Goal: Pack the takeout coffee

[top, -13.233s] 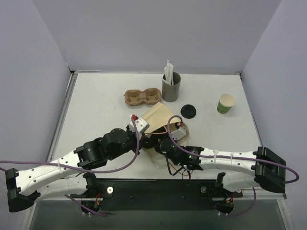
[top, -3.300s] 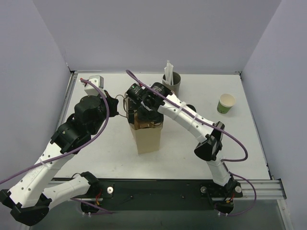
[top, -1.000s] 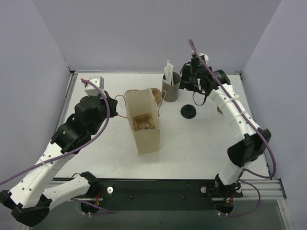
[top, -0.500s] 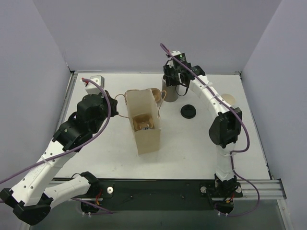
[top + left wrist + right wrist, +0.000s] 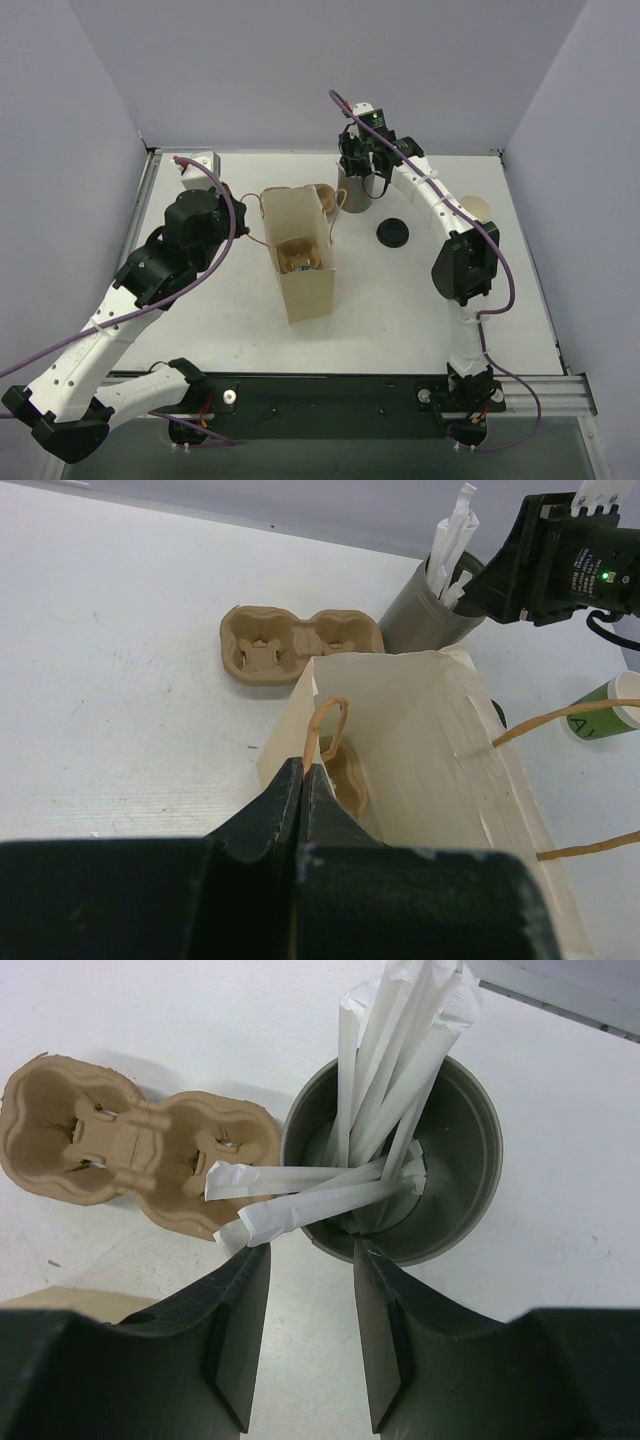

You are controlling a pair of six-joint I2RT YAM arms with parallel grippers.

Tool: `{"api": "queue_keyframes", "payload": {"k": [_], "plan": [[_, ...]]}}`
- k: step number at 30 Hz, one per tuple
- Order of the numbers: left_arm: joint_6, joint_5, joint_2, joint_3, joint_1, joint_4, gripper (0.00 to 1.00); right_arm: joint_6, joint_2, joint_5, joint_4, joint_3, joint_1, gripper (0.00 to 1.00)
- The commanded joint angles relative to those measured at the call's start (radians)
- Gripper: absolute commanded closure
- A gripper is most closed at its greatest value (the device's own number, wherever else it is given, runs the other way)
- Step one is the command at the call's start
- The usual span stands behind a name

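Note:
The takeout coffee is a small green cup [image 5: 598, 714] with a tan rim, standing at the right of the table. In the top view my right arm hides most of the cup [image 5: 479, 207]. Its round black lid [image 5: 393, 233] lies apart on the table, left of the cup. My left gripper [image 5: 304, 767] is shut on the near twine handle of the upright paper bag [image 5: 305, 285]. A cardboard carrier [image 5: 298, 255] sits inside the bag. My right gripper [image 5: 311, 1285] hangs open, nothing between its fingers, just in front of the grey cup of white straws [image 5: 462, 1150].
A second cardboard cup carrier [image 5: 120, 1150] lies behind the bag, left of the grey cup. Two wrapped straws [image 5: 300, 1205] hang over the grey cup's rim toward my right gripper's left finger. Walls close the table on three sides.
My right arm has moved back from the paper bag to above the grey straw cup, and its jaws have narrowed. The left gripper still holds the bag handle.

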Motion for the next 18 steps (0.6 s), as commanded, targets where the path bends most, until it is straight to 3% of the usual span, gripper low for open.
{"api": "queue_keyframes", "payload": {"k": [1, 18], "plan": [[0.023, -0.016, 0.006, 0.058, 0.005, 0.015, 1.0, -0.021, 0.042, 0.011, 0.037, 0.044, -0.006, 0.66], [0.051, -0.005, 0.032, 0.078, 0.007, 0.024, 1.0, -0.042, 0.084, 0.097, 0.129, 0.065, -0.005, 0.75]]}}
